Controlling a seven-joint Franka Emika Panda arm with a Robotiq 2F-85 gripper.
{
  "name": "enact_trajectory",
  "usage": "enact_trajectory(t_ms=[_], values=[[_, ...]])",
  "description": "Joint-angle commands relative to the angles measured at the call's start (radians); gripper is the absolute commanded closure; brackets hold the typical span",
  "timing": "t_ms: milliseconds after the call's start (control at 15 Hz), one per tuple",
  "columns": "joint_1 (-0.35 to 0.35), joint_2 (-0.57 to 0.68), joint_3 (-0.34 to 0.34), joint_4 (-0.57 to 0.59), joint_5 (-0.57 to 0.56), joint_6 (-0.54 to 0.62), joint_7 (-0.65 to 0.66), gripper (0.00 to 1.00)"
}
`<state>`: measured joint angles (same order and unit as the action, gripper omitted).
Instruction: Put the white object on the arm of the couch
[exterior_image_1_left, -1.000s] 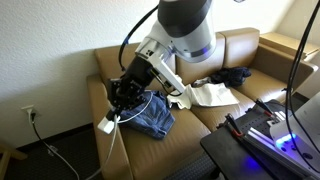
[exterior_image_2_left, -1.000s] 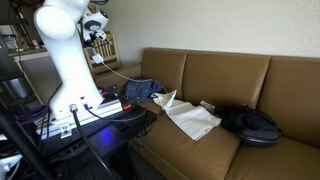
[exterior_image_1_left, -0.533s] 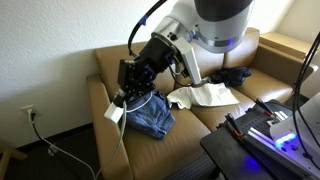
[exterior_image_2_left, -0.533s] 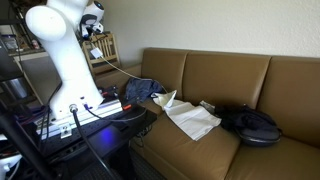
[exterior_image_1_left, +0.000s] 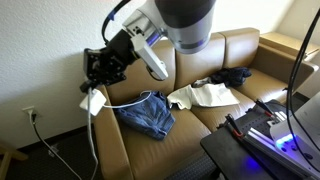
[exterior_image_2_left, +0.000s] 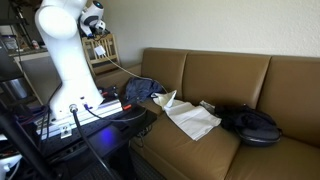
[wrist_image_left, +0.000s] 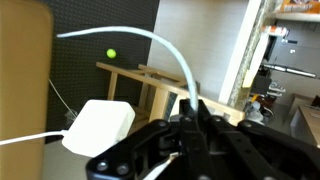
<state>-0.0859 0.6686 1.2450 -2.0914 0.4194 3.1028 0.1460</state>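
**Robot arm dangling a white adapter at the left arm of a brown couch**

Nearest the camera in an exterior view, a dark stand carrying blue-lit equipment (exterior_image_1_left: 262, 125) is crowding the right front corner. Behind it, the brown leather couch (exterior_image_1_left: 235, 50) is holding all the loose things. A crumpled pair of jeans (exterior_image_1_left: 148, 115) is lying on the left cushion. A white cloth (exterior_image_1_left: 207, 95) is spreading over the middle cushion, just right of the jeans. A dark garment (exterior_image_1_left: 233, 76) is bunching against the backrest farther right.

On the left, the couch arm (exterior_image_1_left: 110, 140) is running from near to far, and its top is lying bare. The gripper (exterior_image_1_left: 100, 72) is hovering above the arm's far part, its fingers pinching together on a thin white cable (exterior_image_1_left: 125, 100).

The white adapter block (exterior_image_1_left: 93, 101) is hanging from that cable just below the gripper, at the outer left edge of the couch arm. Whether it is touching the leather cannot be told. In the wrist view, the block (wrist_image_left: 98, 127) is showing left of the closed gripper (wrist_image_left: 193, 118), with the cable (wrist_image_left: 150, 40) arcing overhead.

Left of the couch arm, open floor is reaching to the wall, where a wall outlet (exterior_image_1_left: 29, 113) is sitting low. Farther off in the wrist view, a wooden frame (wrist_image_left: 160, 85) is standing behind the block.
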Motion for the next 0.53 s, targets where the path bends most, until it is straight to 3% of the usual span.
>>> enact_trajectory(t_ms=[0,200,467], values=[[0.25,0.08,-0.187,0.259,-0.072,0.115,0.013,0.98],[0.457,0.093,-0.394,0.457,-0.097,0.084,0.084,0.98],[0.719,0.134,-0.732,0.677,-0.136,0.001,0.159,0.98]])
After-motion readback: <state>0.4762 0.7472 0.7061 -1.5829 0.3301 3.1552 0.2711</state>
